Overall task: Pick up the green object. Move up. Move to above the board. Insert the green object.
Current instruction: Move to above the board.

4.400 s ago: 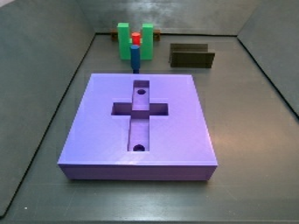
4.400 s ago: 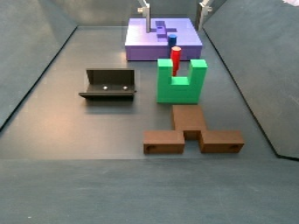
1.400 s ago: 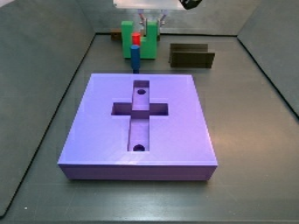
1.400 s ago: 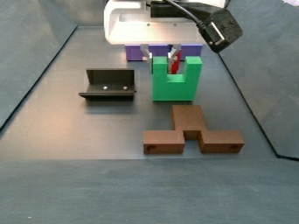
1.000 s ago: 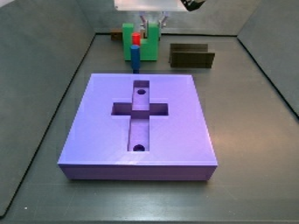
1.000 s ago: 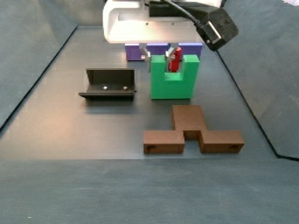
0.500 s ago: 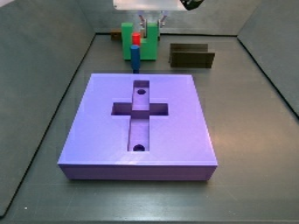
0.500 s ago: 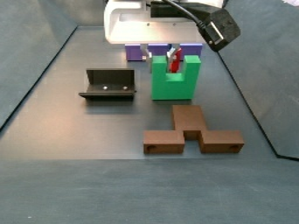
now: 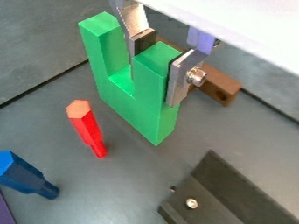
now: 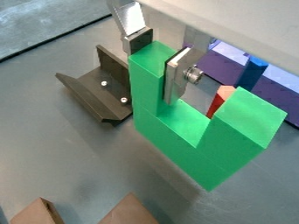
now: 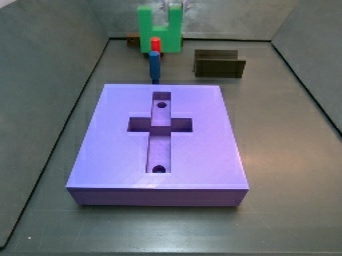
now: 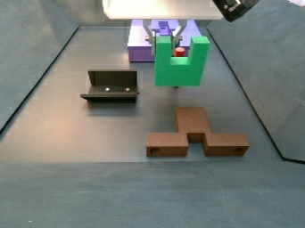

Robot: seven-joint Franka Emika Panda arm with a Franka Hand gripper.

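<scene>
The bright green U-shaped object (image 11: 160, 22) hangs above the floor at the far end, beyond the purple board (image 11: 201, 150). It also shows in the other side view (image 12: 181, 64). My gripper (image 9: 158, 57) is shut on one prong of the green object (image 9: 138, 87), its silver fingers pressed on both faces of that prong, as both wrist views show (image 10: 156, 59). In a side view the gripper (image 11: 171, 11) is at the top edge. The board's cross-shaped recess and two holes hold nothing. Part of the board shows behind the green object (image 12: 141, 49).
A red post (image 9: 87, 129) and a blue post (image 9: 24, 175) stand right beside the green object, between it and the board (image 11: 155, 62). A dark olive U-shaped block (image 11: 219, 64) lies nearby (image 12: 111, 86). A brown piece (image 12: 197, 134) lies on the floor.
The gripper has risen with the green object, which was standing on the floor half a second ago and now hangs above it. Nothing else has moved.
</scene>
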